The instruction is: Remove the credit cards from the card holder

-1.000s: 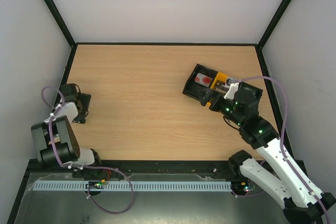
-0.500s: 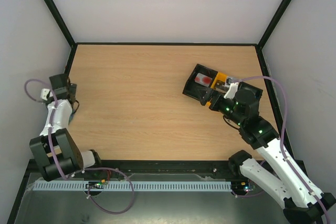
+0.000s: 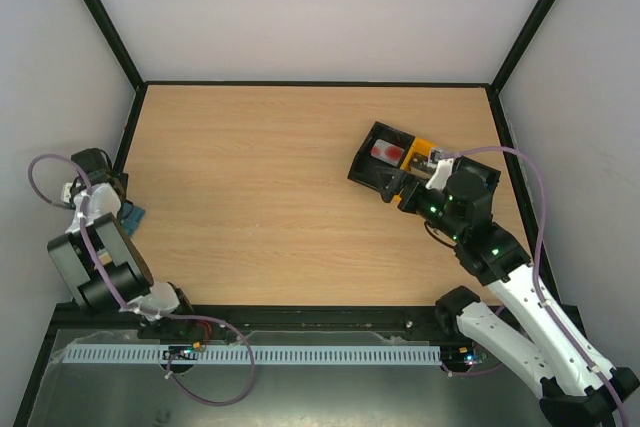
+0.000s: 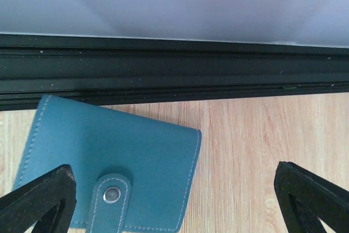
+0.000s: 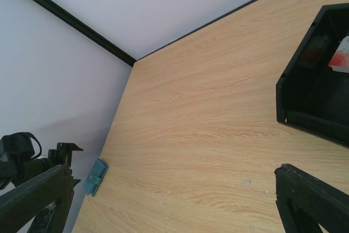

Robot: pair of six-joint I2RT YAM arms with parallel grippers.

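From above, the card holder [image 3: 133, 215] showed only as a blue corner at the far left edge of the desk [image 3: 270, 197], just beside the left arm [image 3: 95, 247]. Well apart from it, the right gripper [image 3: 413, 177] hovered over a black-and-yellow tray [image 3: 362, 159]. In the left wrist view the left gripper [image 4: 174, 200] had its fingers wide apart and empty. The card holder lay flat and closed below them, offset toward one finger and close against the black frame rail [image 4: 174, 69], with its snap tab [image 4: 112, 195] fastened. It looked like soft, matte, stitched leather-like material: light, thin and pliable, and likely to slide on the smooth wood-grain top unless pinned. The free edge beside the tab seemed the best place to take hold. In the right wrist view the right gripper's fingers were likewise spread and empty, and the card holder was a small blue shape far across the desk.
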